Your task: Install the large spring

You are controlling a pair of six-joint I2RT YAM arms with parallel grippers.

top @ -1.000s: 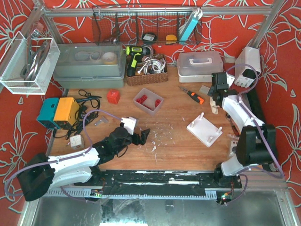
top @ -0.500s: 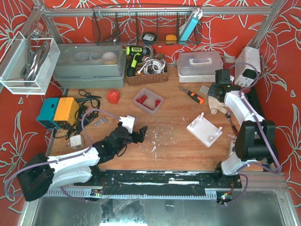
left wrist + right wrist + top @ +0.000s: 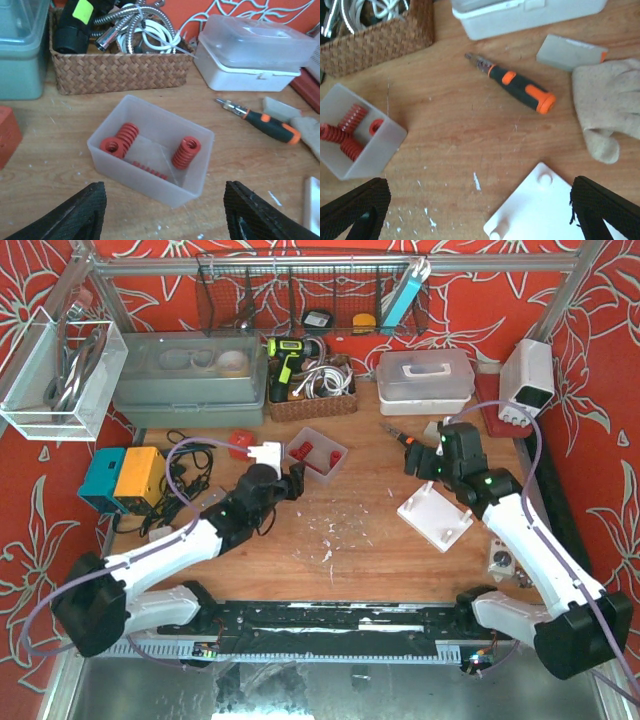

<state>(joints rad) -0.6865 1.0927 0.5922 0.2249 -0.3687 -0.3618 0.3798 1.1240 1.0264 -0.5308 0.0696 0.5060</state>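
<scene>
A clear plastic bin (image 3: pixel 197 185) holds four thick red springs (image 3: pixel 186 152). One thick spring stands on end at the bin's right side, the others lie at its left. My left gripper (image 3: pixel 162 220) hovers open just before the bin's near wall, nothing between its fingers (image 3: pixel 67 215). In the top view this gripper (image 3: pixel 293 480) is left of the bin (image 3: pixel 335 465). The white peg plate (image 3: pixel 560 210) lies under my open, empty right gripper (image 3: pixel 480 210), whose place in the top view (image 3: pixel 425 462) is above the plate's (image 3: pixel 435 515) far corner.
An orange-handled screwdriver (image 3: pixel 520 90) and a cloth glove (image 3: pixel 605 110) lie beyond the plate. A wicker basket (image 3: pixel 115 75) and a white lidded box (image 3: pixel 255 55) stand at the back. A red block (image 3: pixel 240 440) and a blue-yellow device (image 3: pixel 125 478) sit to the left.
The left arm reached forward to the bin and its jaws narrowed somewhat. The right arm swung in from over the glove to above the peg plate, and its jaws opened.
</scene>
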